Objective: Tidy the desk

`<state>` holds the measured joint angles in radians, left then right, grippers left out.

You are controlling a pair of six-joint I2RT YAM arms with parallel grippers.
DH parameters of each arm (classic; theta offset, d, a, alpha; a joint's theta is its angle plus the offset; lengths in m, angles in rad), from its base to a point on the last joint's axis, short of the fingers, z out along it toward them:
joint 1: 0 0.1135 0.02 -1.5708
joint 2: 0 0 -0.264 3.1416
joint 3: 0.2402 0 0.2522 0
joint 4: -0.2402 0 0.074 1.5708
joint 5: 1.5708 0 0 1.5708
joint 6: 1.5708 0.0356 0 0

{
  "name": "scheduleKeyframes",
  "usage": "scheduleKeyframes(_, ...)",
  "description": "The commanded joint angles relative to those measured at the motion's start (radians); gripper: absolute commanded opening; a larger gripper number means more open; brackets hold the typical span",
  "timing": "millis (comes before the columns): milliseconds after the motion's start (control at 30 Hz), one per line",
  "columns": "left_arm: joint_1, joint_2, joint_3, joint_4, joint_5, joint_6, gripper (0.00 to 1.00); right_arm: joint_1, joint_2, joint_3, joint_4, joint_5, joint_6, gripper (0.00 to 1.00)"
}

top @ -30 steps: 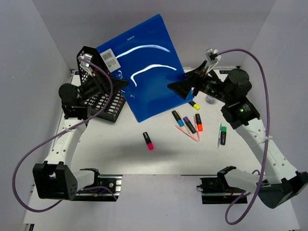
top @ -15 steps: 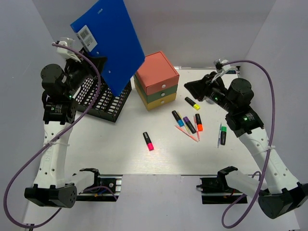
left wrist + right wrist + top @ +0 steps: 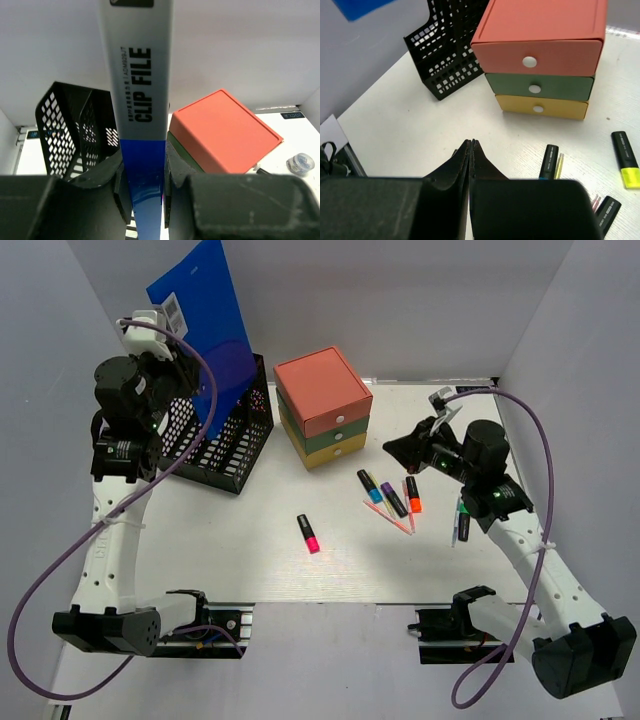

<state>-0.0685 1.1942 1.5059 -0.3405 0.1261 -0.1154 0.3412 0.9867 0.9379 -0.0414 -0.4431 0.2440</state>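
Blue plastic clip file point(image 3: 200, 320): swung upright over black mesh rack point(image 3: 215, 450), clamped in left hand point(image 3: 145, 170); right hand point(image 3: 471, 150) closed, empty, over white table point(image 3: 250, 560).

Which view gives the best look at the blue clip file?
Top external: most of the blue clip file shows, standing upright at the black mesh rack, held by the left gripper. The left wrist view shows only its edge, labelled CLIP FILE, between the fingers. The right wrist view catches just a blue corner at top left.
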Motion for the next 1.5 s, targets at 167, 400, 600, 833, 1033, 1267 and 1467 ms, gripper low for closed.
scheduleKeyframes(167, -0.004, 0.013, 0.111, 0.046, 0.01, 0.039, 0.0, -0.042, -0.036, -0.093, 0.127, -0.155, -0.043, 0.0)
scheduleKeyframes(400, -0.004, 0.001, 0.088, 0.078, -0.019, 0.094, 0.0, -0.065, -0.043, -0.143, 0.173, -0.264, -0.055, 0.0)
scheduleKeyframes(600, -0.004, -0.054, -0.093, 0.237, 0.039, 0.105, 0.0, -0.079, -0.049, -0.16, 0.181, -0.312, -0.089, 0.0)
scheduleKeyframes(833, 0.009, -0.093, -0.265, 0.365, 0.081, 0.146, 0.0, -0.091, -0.059, -0.172, 0.178, -0.336, -0.112, 0.0)
scheduleKeyframes(1033, 0.009, -0.061, -0.326, 0.448, 0.095, 0.168, 0.0, -0.105, -0.056, -0.186, 0.184, -0.345, -0.12, 0.0)
scheduleKeyframes(1267, 0.009, -0.033, -0.409, 0.534, 0.127, 0.18, 0.0, -0.122, -0.049, -0.194, 0.186, -0.353, -0.126, 0.0)
scheduleKeyframes(1467, 0.018, -0.041, -0.544, 0.668, 0.167, 0.181, 0.0, -0.123, -0.034, -0.194, 0.181, -0.367, -0.138, 0.0)
